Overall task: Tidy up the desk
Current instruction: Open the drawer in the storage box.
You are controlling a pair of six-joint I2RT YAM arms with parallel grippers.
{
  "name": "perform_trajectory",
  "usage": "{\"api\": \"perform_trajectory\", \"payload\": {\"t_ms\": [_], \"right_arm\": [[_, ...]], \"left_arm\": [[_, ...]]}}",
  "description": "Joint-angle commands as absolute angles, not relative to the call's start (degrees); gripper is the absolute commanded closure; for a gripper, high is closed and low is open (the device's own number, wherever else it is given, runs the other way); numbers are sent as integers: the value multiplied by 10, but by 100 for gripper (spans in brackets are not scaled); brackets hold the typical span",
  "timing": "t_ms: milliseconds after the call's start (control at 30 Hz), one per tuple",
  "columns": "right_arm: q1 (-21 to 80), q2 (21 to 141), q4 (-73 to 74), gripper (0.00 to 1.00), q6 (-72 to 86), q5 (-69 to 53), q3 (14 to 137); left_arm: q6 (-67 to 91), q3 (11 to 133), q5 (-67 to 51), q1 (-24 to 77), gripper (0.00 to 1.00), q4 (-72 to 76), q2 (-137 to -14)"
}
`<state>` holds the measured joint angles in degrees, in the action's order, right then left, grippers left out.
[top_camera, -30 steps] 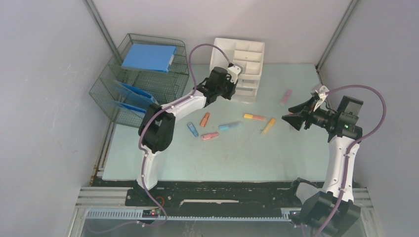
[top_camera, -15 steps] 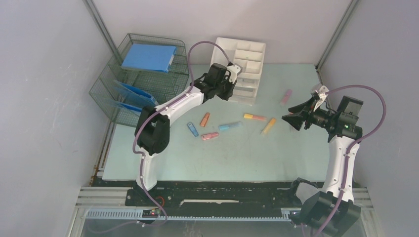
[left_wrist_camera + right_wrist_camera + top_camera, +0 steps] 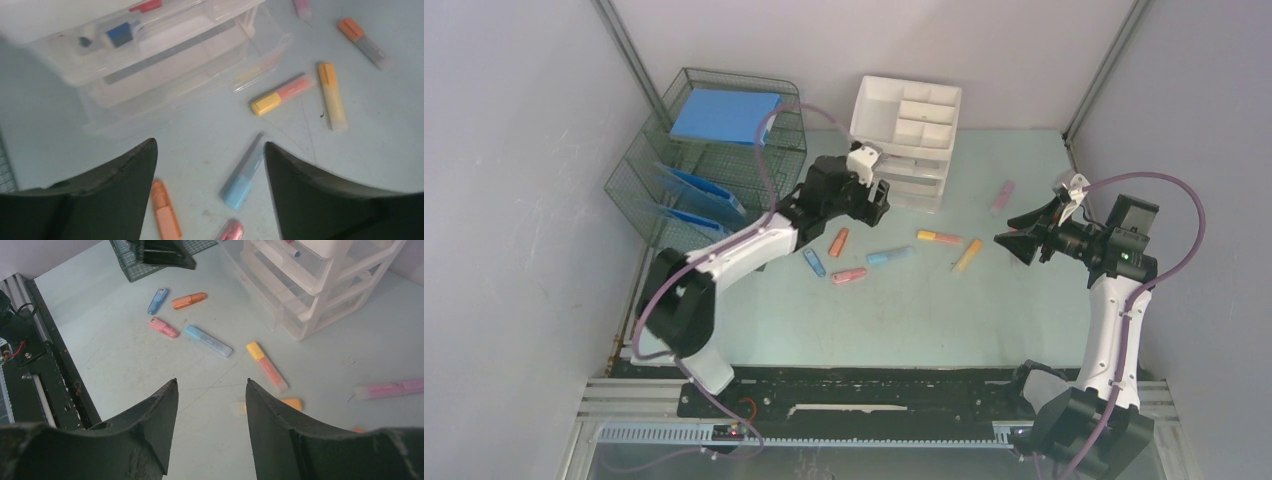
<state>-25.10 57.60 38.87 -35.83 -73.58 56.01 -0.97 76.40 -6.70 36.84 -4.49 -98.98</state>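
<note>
desk (image 3: 924,310) beneath spread left claw (image 3: 209,146), highlighters (image 3: 890,257) scattered

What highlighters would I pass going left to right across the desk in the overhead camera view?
short blue highlighter → long light-blue highlighter → yellow-capped pink highlighter → pale orange highlighter → lilac-pink highlighter. Left out, overlapping sideways: short orange highlighter, short pink highlighter.
</note>
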Motion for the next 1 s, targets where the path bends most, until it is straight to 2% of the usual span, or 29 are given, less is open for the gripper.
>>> {"api": "perform_trajectory", "payload": {"t_ms": [0,67,233,333,500,700,900,967], "right_arm": [[-251,577,396,40,-374,-744,575],[-248,576,397,40,-376,-743,574],[-246,570,411,38,-398,-743,574],[-246,570,416,36,-408,-743,575],[-237,579,420,36,-416,-733,575],[-216,590,419,36,-420,-711,575],[-210,597,420,36,-421,-704,574],[-210,597,418,37,-420,-703,575]], "left_arm": [[53,605,-35,358,4,191,-874],[109,556,-74,334,0,245,-853],[258,537,-286,275,0,263,-898],[275,512,-299,275,0,262,-910],[217,463,-189,298,0,207,-862],[115,530,121,360,0,-21,-861],[72,605,168,359,1,-106,-941],[67,623,151,357,9,-116,-964]]}}
